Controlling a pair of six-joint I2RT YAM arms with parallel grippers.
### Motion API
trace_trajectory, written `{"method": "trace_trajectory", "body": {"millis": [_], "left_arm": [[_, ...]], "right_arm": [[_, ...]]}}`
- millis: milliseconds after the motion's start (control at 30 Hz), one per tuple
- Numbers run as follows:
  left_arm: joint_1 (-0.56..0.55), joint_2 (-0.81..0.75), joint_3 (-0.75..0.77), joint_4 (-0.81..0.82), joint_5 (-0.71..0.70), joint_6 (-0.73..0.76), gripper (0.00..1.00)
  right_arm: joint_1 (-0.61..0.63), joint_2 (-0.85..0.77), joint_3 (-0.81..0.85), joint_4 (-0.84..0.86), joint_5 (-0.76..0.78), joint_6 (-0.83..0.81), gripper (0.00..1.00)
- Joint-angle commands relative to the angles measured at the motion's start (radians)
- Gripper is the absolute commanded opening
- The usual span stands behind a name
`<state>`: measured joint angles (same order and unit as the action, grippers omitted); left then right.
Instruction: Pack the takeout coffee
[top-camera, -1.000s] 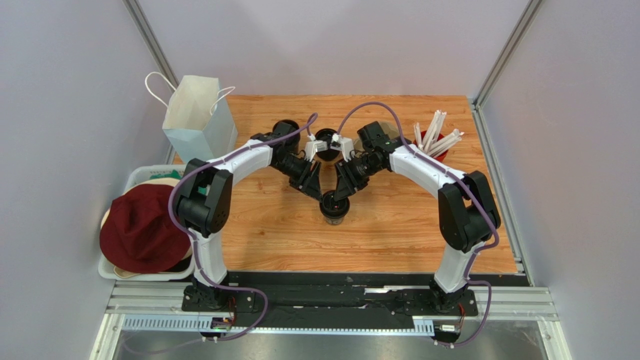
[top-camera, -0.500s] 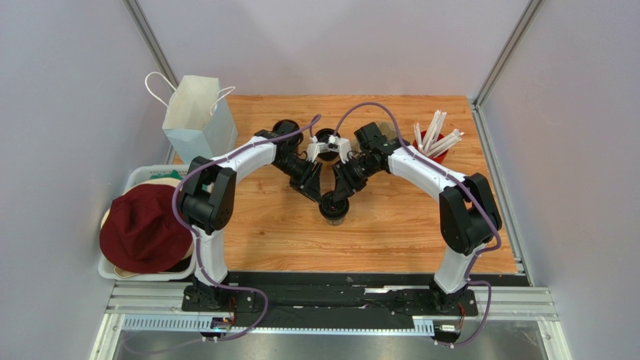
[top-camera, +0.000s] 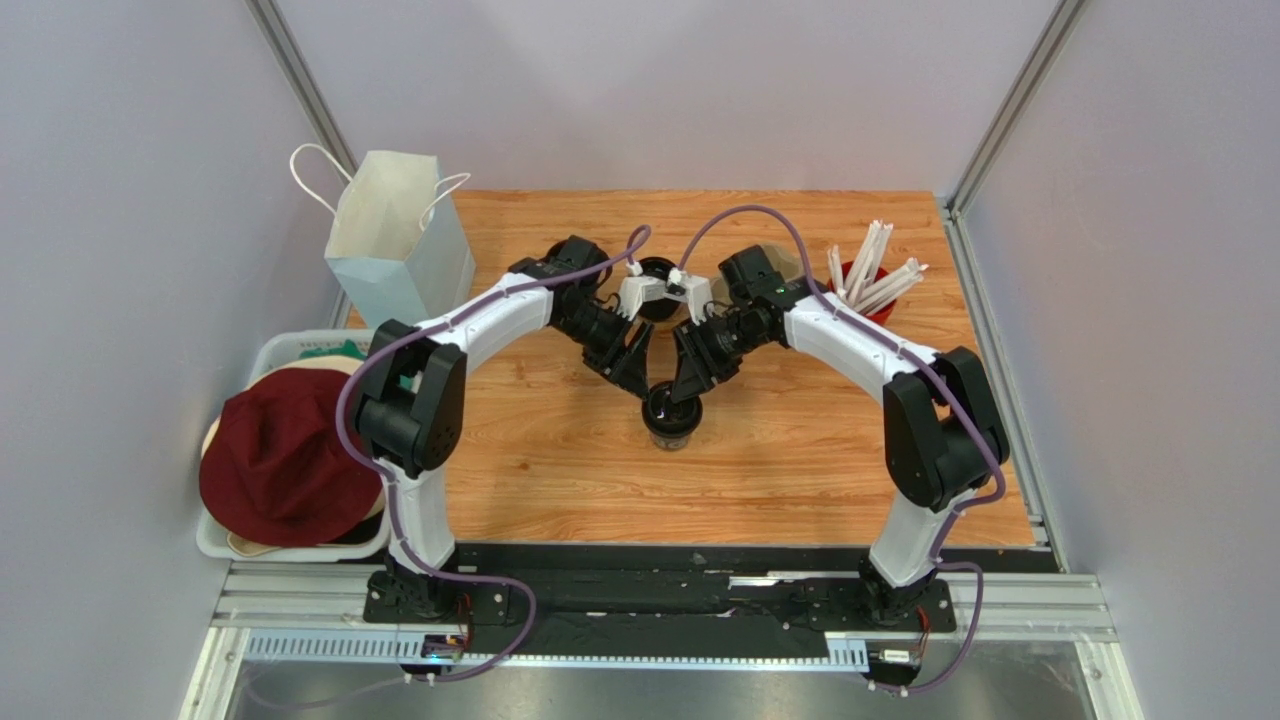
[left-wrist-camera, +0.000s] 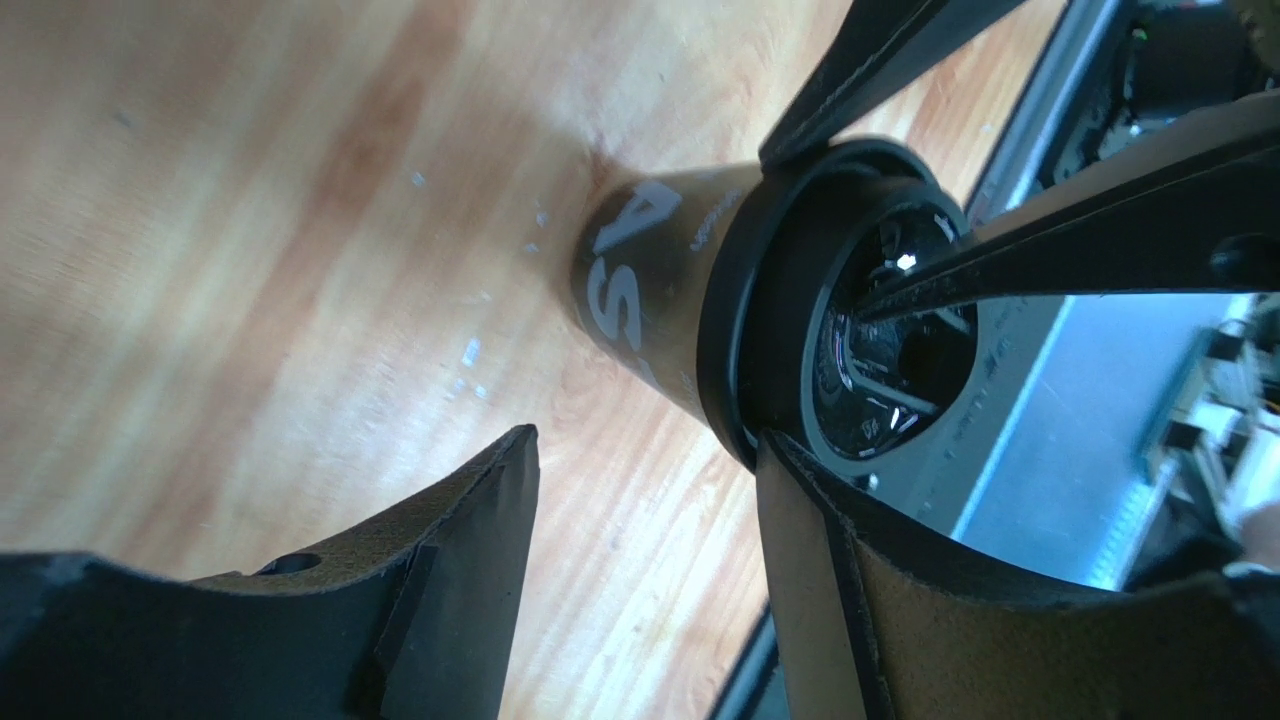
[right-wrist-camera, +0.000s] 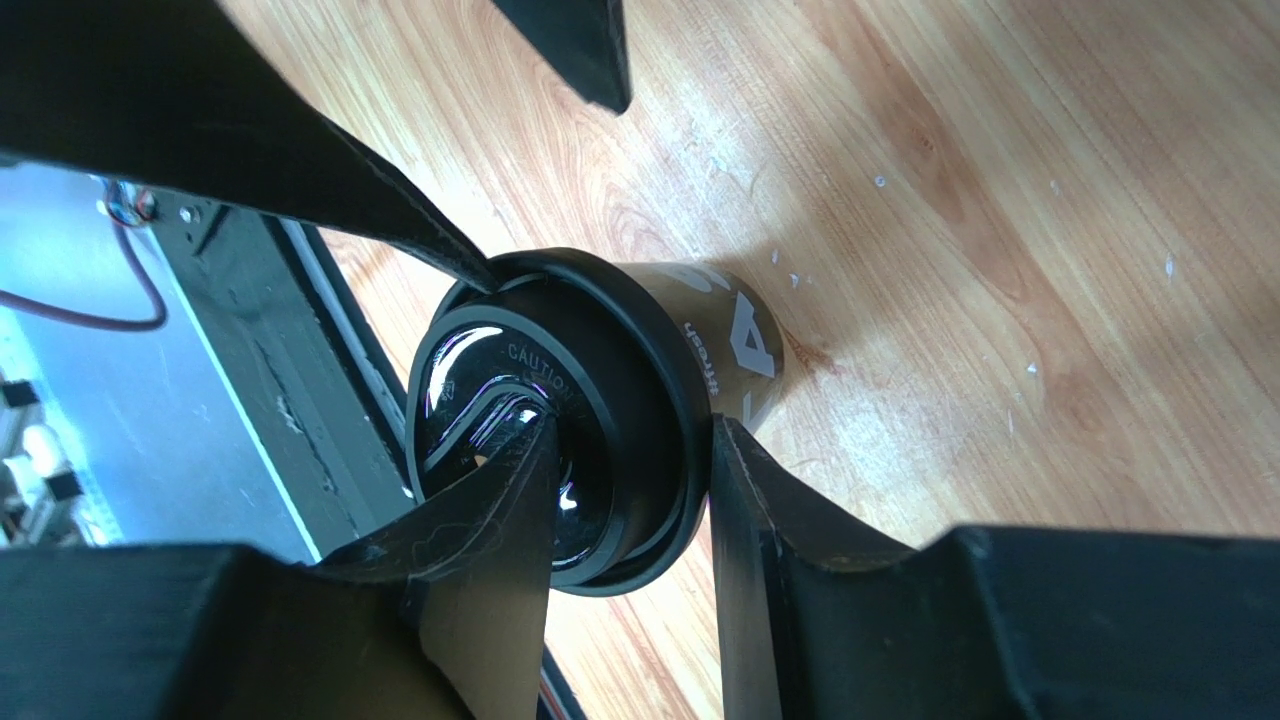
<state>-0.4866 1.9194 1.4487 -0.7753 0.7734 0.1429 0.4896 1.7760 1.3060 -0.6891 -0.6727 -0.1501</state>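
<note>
- Top external view: the takeout coffee is seen standing upright on the wooden counter, close to its middle, with its round black lid seated on top.
- The left claw and the right claw are angled down at the cup from the far left and the far right, and their tips are brought together at its top.
- In the left wrist view the left claw is shown spread. One finger is laid against the rim of the lid. The other finger is held apart from the cup wall, with bare counter seen between.
- In the right wrist view the right claw is shown pinching the rim of the lid. One finger is set on the lid's top and the other against the outside of the rim.
- White lettering is seen on the dark cup wall below the lid.
- A white paper bag is stood upright at the far left corner, handles up, well apart from the cup.
- A second black cup is partly hidden behind the wrists on the far side.
- White sticks are held in a red holder at the far right.
- A maroon hat is laid in a white bin left of the counter.
</note>
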Motion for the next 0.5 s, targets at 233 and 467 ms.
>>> {"method": "trace_trajectory", "body": {"millis": [233, 467], "left_arm": [[0.016, -0.175, -0.045, 0.179, 0.052, 0.0, 0.67], [0.017, -0.195, -0.045, 0.157, 0.044, 0.017, 0.67]], "right_arm": [[-0.016, -0.038, -0.082, 0.115, 0.231, 0.081, 0.32], [-0.039, -0.07, -0.059, 0.094, 0.199, 0.066, 0.48]]}}
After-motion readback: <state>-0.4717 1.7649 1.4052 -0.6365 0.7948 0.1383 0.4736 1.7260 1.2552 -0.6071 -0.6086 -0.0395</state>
